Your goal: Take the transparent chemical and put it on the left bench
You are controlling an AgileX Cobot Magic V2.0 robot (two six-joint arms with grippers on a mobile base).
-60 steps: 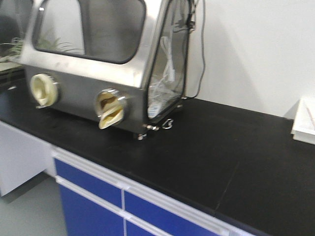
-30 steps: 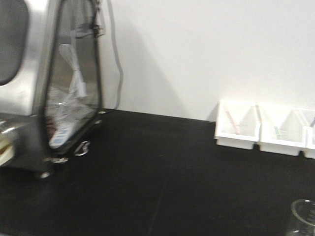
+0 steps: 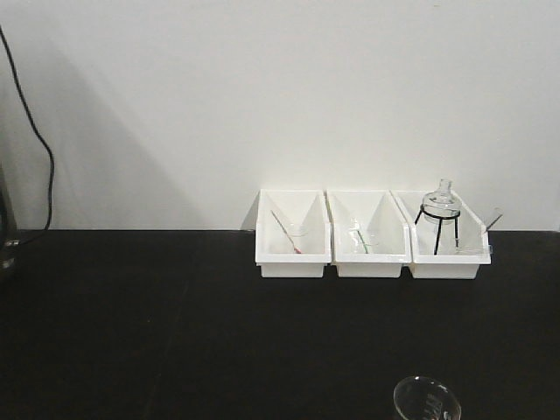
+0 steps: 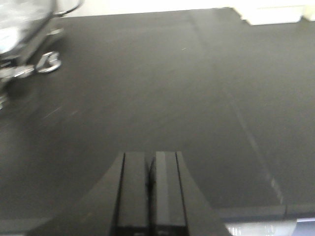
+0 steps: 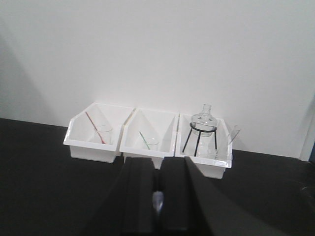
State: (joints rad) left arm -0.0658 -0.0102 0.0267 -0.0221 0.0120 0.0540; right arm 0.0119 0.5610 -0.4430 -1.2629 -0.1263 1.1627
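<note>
Both pincers are drawn in tight. From its own wrist view, the left pincer point(image 4: 151, 157) has its two black fingers pressed flat together with nothing between them, hanging over bare black counter point(image 4: 147, 73). At the far left of that blurred view sits the foot of a metal box point(image 4: 24, 54) with a ring latch point(image 4: 48, 63). The right pincer point(image 5: 157, 162) is narrowed to a slit. A pale glint shows inside the gap, and I cannot make out what it is. It points toward the three white bins along the counter's back edge, against the white wall.

The transparent chemical point(image 5: 219, 152) stands in the right bin point(image 5: 211, 169), at that bin's right end. Its thin clear pipette point(image 5: 235, 133) leans up and out toward the wall. In the front view the same beaker point(image 3: 479, 248) is faint against the white plastic. Just beside it, in the same bin, a round glass flask point(image 3: 440, 206) sits upright on a black tripod point(image 3: 435, 232).

The middle bin point(image 3: 371, 265) holds a small beaker with a green pipette point(image 3: 360, 238). The left bin point(image 3: 293, 262) holds another with a red pipette point(image 3: 284, 229). The bins touch side by side.

Toward the counter's front, well apart from the bins, the rim of a squat clear beaker point(image 3: 426, 401) shows, cut off below. A black cable point(image 3: 39, 157) runs down the wall near the counter's left end.
</note>
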